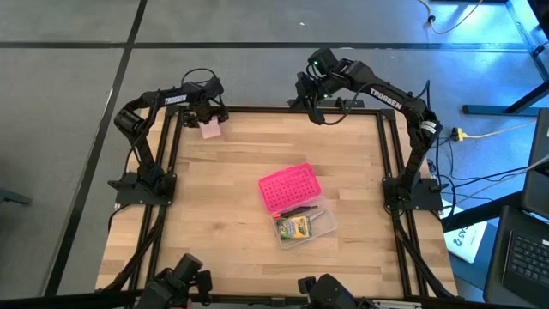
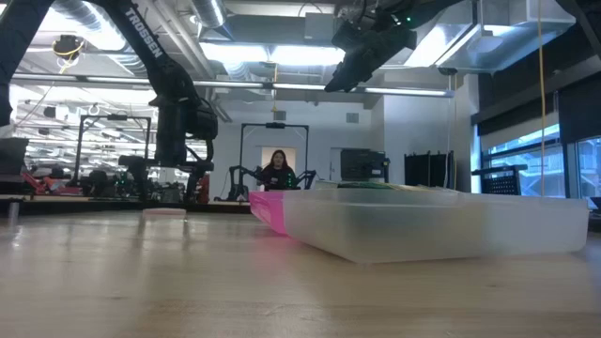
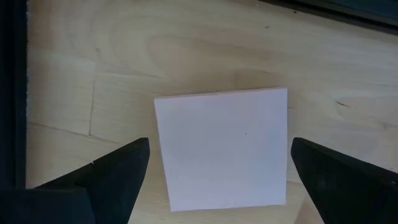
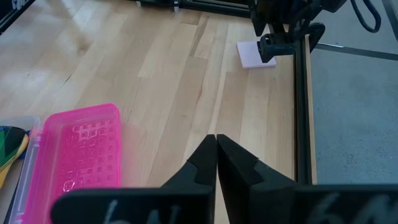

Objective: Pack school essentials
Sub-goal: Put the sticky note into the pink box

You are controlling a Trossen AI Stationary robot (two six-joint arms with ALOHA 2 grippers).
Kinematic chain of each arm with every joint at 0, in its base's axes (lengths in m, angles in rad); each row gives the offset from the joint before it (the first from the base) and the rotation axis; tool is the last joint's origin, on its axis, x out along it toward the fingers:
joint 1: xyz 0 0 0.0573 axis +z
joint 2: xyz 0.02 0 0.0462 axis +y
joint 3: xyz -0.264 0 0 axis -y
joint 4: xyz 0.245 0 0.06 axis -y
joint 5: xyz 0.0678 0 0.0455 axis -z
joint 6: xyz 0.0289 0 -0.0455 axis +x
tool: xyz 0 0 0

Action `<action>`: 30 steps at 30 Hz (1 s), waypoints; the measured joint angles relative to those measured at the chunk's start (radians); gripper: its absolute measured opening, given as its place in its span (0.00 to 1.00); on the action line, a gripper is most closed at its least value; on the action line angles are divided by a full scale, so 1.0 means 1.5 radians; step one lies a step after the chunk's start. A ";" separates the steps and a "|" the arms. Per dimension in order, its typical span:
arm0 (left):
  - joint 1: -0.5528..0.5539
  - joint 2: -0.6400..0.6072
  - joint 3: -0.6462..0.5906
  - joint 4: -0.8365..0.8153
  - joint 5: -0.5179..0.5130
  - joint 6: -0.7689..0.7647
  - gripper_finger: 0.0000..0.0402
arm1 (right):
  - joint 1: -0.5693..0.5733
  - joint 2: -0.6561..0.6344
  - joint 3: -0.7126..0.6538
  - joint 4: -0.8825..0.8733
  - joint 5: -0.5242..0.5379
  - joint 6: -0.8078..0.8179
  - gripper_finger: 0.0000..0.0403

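The pink sticky-note pad lies flat on the table near its far left corner; it lies in the middle of the left wrist view. My left gripper hovers over it, open, one finger on either side of the pad and apart from it. My right gripper is shut and empty, raised above the table's far edge. The clear case with its pink perforated lid swung open sits mid-table; the green-yellow crayon box and a dark red pen lie inside. Other stationery is not discernible.
The black frame rail runs close beside the pad along the table's left edge. In the low view the case stands in front, a person sits far off in the room. Bare wood lies between the pad and the case.
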 joint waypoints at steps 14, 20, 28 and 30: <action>-0.006 0.000 0.000 0.000 -0.009 -0.016 0.96 | 0.000 0.000 0.000 0.000 0.000 0.000 0.04; -0.006 0.000 0.000 0.001 -0.008 -0.016 0.96 | 0.000 0.000 0.000 0.000 0.000 0.000 0.04; -0.006 0.000 0.000 0.001 -0.020 -0.016 0.96 | 0.000 0.000 0.000 0.000 0.000 0.000 0.04; -0.008 0.001 0.000 0.001 -0.020 -0.016 0.96 | 0.000 0.000 0.000 0.000 0.000 0.000 0.04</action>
